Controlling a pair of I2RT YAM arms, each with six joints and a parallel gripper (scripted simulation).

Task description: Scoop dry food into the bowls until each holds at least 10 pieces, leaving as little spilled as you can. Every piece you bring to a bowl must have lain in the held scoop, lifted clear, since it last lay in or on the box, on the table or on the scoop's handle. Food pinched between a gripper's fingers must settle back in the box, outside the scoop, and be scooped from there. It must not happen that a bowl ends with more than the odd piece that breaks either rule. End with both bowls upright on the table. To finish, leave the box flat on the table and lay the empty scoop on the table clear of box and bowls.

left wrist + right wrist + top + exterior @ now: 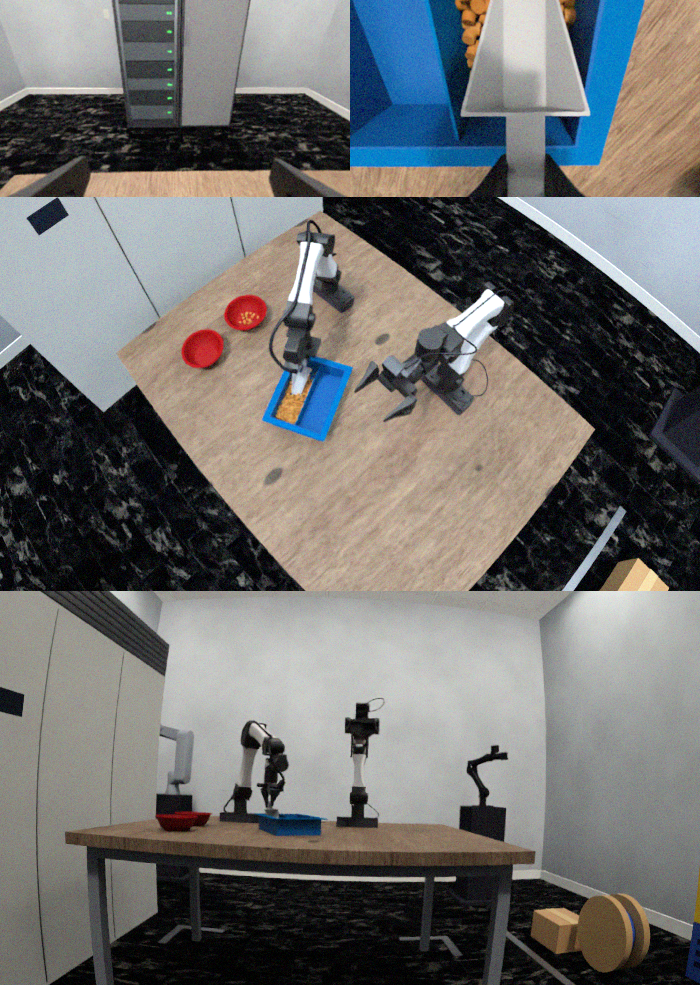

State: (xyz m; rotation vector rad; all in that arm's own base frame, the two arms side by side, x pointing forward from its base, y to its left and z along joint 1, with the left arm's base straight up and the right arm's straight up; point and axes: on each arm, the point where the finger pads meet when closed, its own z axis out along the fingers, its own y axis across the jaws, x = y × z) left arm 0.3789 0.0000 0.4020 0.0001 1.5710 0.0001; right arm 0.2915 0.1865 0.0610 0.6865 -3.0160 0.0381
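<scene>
My right gripper (301, 370) (525, 162) is shut on the handle of the grey scoop (299, 382) (271, 812) (524, 66). The scoop is over the food compartment of the blue box (306, 433) (295, 827) (438, 156), pan toward the orange food (288, 411) (470, 36); no pieces show in the visible part of the pan. Whether its hidden front touches food cannot be told. One red bowl (245, 304) holds several pieces; the other red bowl (202, 347) (176, 823) looks empty. Both stand upright. My left gripper (370, 405) (178, 166) is open and empty, beside the box.
The box lies flat on the wooden table (400, 497) (400, 841), its other compartment (325, 394) empty. A divider (444, 79) runs beside the scoop. The tall cabinet (175, 247) (75, 766) borders the table near the bowls.
</scene>
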